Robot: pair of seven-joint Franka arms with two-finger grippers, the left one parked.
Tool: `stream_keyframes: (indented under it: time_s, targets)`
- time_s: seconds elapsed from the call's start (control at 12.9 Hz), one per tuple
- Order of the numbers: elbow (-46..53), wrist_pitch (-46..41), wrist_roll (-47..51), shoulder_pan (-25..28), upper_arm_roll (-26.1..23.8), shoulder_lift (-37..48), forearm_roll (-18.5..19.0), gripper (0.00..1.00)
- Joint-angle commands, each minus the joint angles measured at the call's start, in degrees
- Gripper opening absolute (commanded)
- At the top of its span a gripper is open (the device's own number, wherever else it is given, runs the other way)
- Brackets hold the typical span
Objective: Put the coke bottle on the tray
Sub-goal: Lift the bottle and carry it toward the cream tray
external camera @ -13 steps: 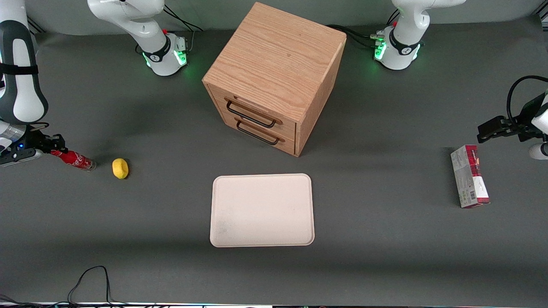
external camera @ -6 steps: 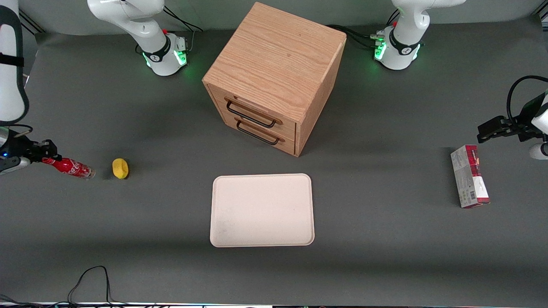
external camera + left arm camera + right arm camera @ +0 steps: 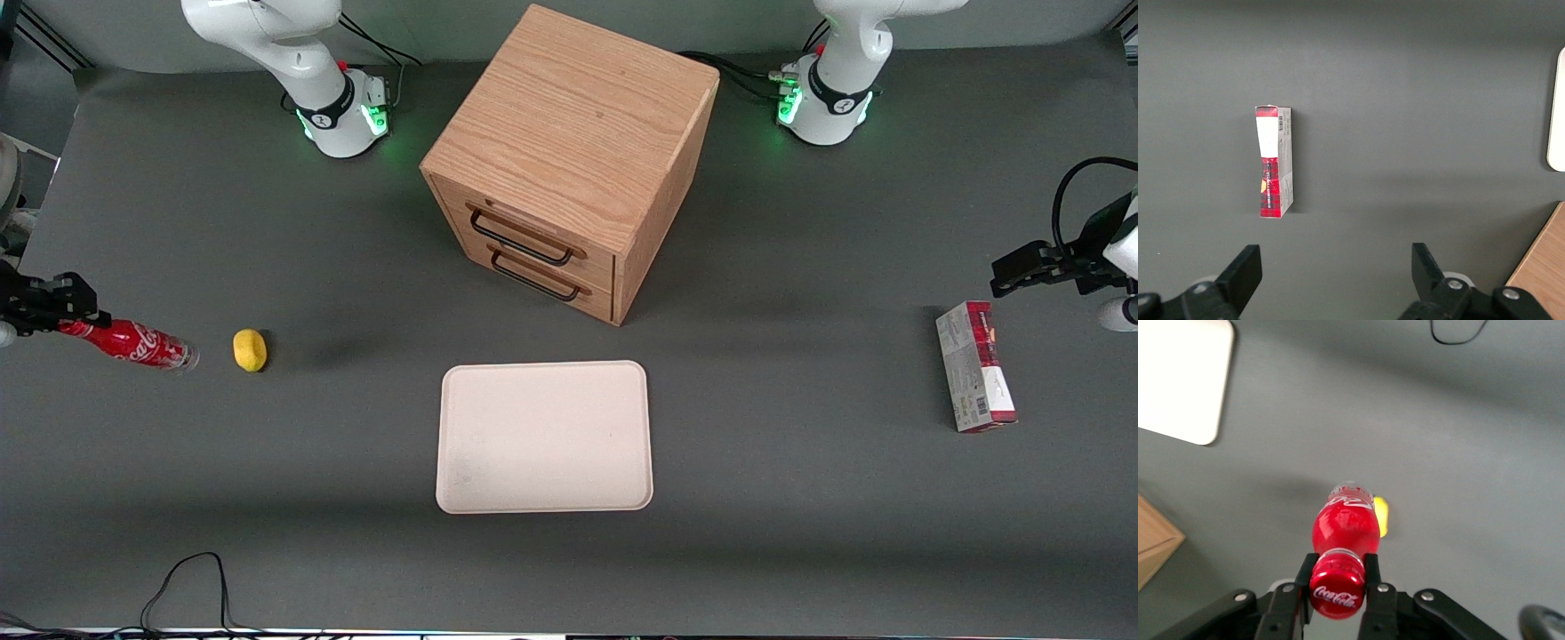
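Observation:
The coke bottle is a small red bottle with white script, held tilted above the table at the working arm's end. My right gripper is shut on its red cap. In the right wrist view the gripper clamps the cap end of the bottle, whose clear base points away toward the table. The cream tray lies flat in the middle of the table, nearer the front camera than the cabinet, and its corner shows in the right wrist view.
A small yellow object lies on the table beside the bottle's base. The wooden drawer cabinet stands farther from the camera than the tray. A red-and-grey carton box lies toward the parked arm's end. A black cable loops at the table's front edge.
My gripper has moved with the coke bottle toward the working arm's end of the table, and the arm has drawn out of the front view. The bottle's base has stayed next to the yellow object.

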State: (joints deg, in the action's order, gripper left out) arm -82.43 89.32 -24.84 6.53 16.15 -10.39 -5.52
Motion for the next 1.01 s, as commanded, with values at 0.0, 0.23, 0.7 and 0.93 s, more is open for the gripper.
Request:
stream_keyframes:
  time_s: [0.0, 0.23, 0.7, 0.93]
  targets:
    - [11.7, -9.3, 8.4, -0.5, -5.7, -3.4, 2.3, 0.06]
    - [21.7, -13.3, 15.0, -0.5, -11.6, -8.8, 2.4, 0.06]
    - [26.3, -4.8, 32.7, -0.4, -34.0, -20.8, 15.7, 0.07]
    - [26.2, 1.8, 37.2, 0.0, -38.8, -26.0, 16.6, 0.08]
